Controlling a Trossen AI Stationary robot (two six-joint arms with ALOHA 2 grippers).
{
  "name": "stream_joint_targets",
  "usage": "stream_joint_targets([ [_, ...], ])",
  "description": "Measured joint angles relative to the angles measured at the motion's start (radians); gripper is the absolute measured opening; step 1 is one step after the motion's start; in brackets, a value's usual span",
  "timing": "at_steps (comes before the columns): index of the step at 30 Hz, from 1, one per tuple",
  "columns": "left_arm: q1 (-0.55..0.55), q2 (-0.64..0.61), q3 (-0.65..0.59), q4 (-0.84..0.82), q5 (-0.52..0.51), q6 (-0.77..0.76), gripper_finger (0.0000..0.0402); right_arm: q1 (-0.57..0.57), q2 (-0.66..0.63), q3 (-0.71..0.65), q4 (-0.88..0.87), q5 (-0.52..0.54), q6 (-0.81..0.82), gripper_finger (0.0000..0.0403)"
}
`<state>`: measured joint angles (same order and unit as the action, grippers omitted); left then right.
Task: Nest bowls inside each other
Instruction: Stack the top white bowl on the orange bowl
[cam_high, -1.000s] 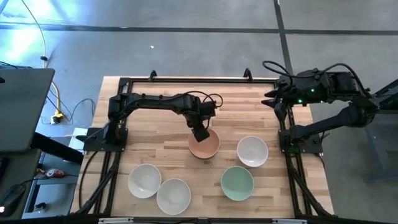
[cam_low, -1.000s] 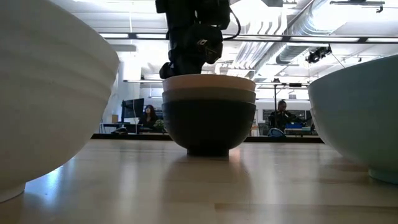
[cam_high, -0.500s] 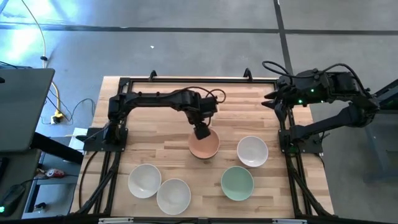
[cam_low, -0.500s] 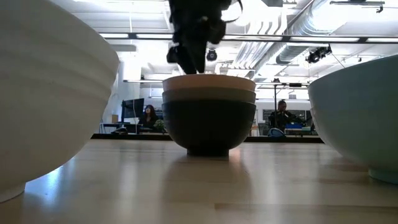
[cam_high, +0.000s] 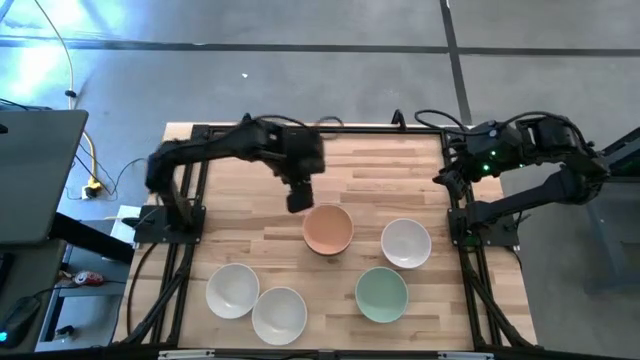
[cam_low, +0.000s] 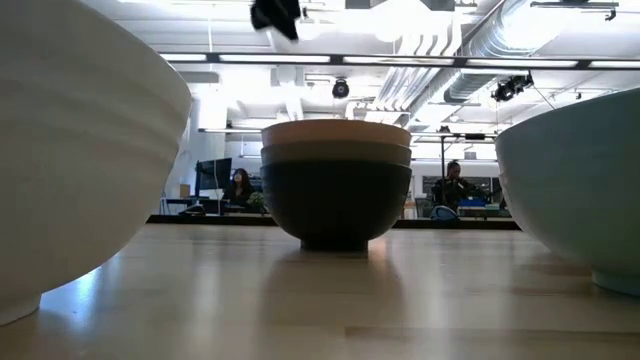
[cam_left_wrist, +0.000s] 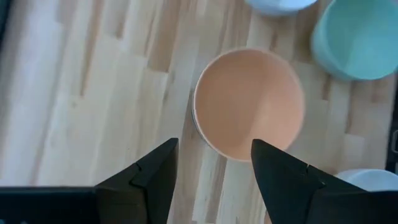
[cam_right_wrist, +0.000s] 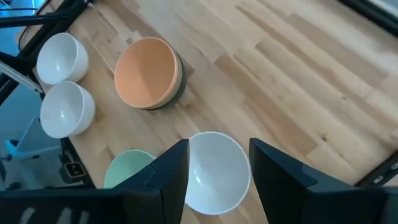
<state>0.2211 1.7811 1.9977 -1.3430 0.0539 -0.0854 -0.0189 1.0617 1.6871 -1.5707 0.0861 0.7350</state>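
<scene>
Peach bowl (cam_high: 328, 229) tops the stack mid-table; left gripper (cam_high: 298, 199) rises away from it, fingers part open, empty. Right gripper (cam_right_wrist: 213, 180) waits far right, part open.

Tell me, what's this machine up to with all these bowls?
It is stacking bowls into one another. A stack stands mid-table: a peach bowl on top, an olive-grey one under it, a black one at the bottom. The left end effector is rising away from the stack, part open and empty. Three white bowls and a mint green one sit loose on the table. The right end effector waits open at the table's edge.
</scene>
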Motion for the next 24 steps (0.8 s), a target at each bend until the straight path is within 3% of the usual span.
stream_joint_targets([
  [7,0.008,-0.175,0.000,0.003,-0.089,0.011,0.0192,0.000,0.052,-0.002,-0.001,-0.035,0.076,0.0158],
  [14,0.010,-0.302,0.000,0.002,-0.179,-0.008,0.0191,0.000,0.163,-0.002,0.000,-0.102,0.046,0.0158],
  [24,0.010,-0.393,-0.001,-0.002,-0.197,-0.009,0.0191,0.045,0.312,-0.002,0.000,-0.112,-0.259,0.0131],
])
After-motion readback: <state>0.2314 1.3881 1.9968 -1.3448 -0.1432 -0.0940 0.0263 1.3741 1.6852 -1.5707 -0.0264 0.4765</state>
